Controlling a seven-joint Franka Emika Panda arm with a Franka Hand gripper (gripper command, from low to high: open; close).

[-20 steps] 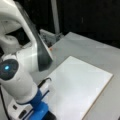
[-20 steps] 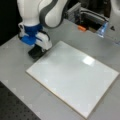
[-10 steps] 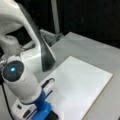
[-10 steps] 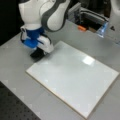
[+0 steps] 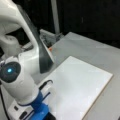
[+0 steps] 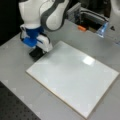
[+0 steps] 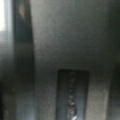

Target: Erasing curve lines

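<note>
Your blue-and-white gripper [image 6: 37,48] sits low at the white rectangular board's [image 6: 75,77] corner toward a front view's left, its jaws closed on a black rectangular eraser block [image 6: 37,53]. The board's surface looks blank, perhaps already wiped. Beyond lies a small orange object [image 6: 81,28].

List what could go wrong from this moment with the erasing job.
1. The tool sits low, holding the black eraser block, at the white board's corner by the table; a sweep from there could catch the board's edge and shift the board.
2. No curve lines show on the board in either front view, so a wipe could miss any faint mark.
3. The wrist view is dark and gives little guidance on contact.
</note>
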